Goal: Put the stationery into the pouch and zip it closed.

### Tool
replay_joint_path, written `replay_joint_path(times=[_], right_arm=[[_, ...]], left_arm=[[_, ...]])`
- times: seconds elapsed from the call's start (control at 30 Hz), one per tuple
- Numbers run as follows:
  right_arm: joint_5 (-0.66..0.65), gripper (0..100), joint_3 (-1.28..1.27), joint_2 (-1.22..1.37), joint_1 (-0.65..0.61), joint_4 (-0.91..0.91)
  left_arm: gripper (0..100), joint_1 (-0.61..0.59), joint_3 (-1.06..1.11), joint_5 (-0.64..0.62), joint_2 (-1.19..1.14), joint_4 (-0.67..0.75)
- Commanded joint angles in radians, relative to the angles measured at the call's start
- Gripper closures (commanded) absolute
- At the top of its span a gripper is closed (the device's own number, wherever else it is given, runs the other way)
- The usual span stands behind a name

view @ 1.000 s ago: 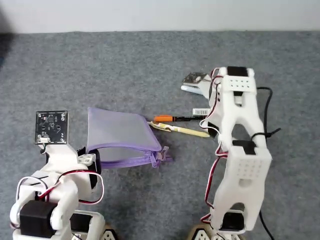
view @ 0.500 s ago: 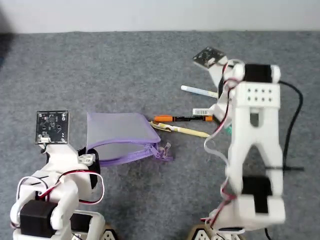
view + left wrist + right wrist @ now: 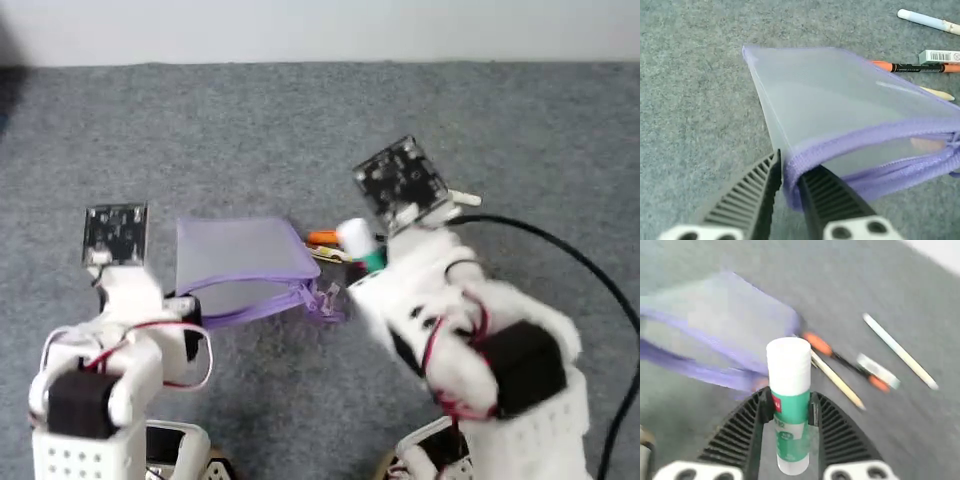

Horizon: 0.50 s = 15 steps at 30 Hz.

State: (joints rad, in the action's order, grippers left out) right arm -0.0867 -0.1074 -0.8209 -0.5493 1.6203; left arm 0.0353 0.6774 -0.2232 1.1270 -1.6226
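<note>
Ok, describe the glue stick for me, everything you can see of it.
The glue stick is a short cylinder, white cap over a green and white label, plastic by the look. The right gripper is shut on its body, cap pointing away from the wrist. It is held near the zip end of the purple pouch, touching nothing else.
</note>
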Motion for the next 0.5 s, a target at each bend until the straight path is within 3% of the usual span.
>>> replay_joint_path(times=[0.0, 0.23, 0.47], right_arm=[[0.110, 99.1, 0.000, -0.035, -0.116, -0.116], [0.227, 99.1, -0.002, -0.016, -0.255, -0.380], [0.233, 99.0, -0.097, 0.039, -0.262, -0.642]], left_arm=[[97, -0.008, -0.107, -0.040, -0.092, 0.041], [97, -0.002, -0.217, -0.071, -0.196, 0.035], [97, -0.006, -0.288, -0.072, -0.262, 0.035]])
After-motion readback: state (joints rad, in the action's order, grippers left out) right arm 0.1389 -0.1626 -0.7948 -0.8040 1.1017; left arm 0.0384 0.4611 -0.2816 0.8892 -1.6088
